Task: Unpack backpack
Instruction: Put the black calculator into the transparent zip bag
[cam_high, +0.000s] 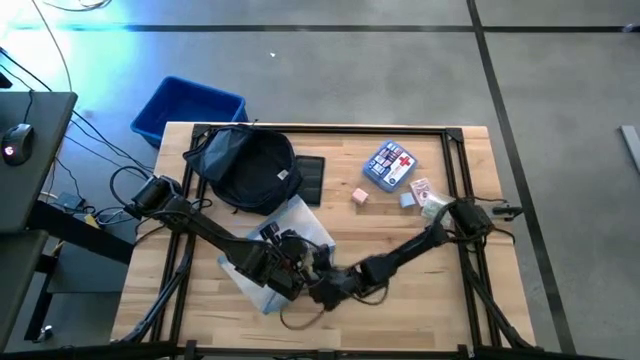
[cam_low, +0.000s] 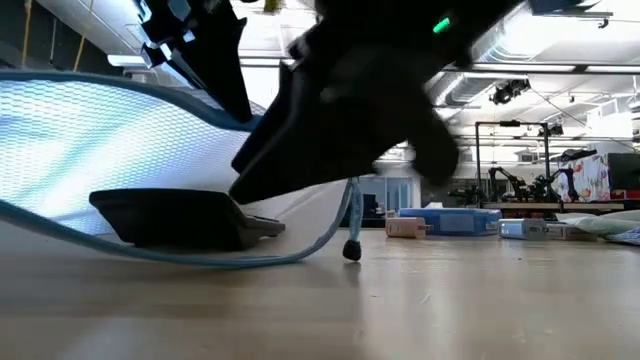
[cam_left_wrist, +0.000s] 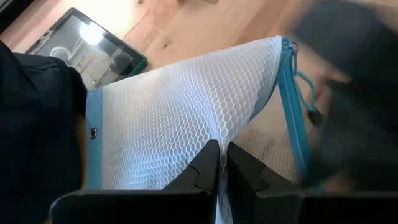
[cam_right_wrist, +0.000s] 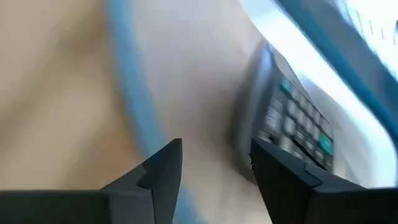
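The dark backpack (cam_high: 247, 168) lies at the table's far left, with a dark tablet (cam_high: 311, 180) beside it. Nearer the table's front lies a white mesh pouch (cam_high: 300, 225) with blue trim. My left gripper (cam_left_wrist: 222, 171) is shut on the mesh and holds part of it arched above the table (cam_low: 90, 140). A grey calculator (cam_right_wrist: 292, 124) lies just inside the pouch's open side (cam_low: 175, 215). My right gripper (cam_right_wrist: 214, 165) is open and low over the table, with one finger close to the calculator's edge. The pouch's zipper cord (cam_low: 352, 245) dangles to the table. My left gripper pinches the pouch's mesh wall (cam_left_wrist: 217, 134) between its two shut fingers, away from the blue trim. The fingers slant down from above. The mesh rises into a ridge at the fingers, while the pouch's trimmed lower edge (cam_low: 200, 258) stays on the table.
A blue first-aid pouch (cam_high: 392, 165) with a red cross and a few small items (cam_high: 415, 195) lie at the far right. A blue plastic bin (cam_high: 188, 108) stands on the floor beyond the table's far left corner. Bare wood shows along the near edge (cam_high: 420, 320).
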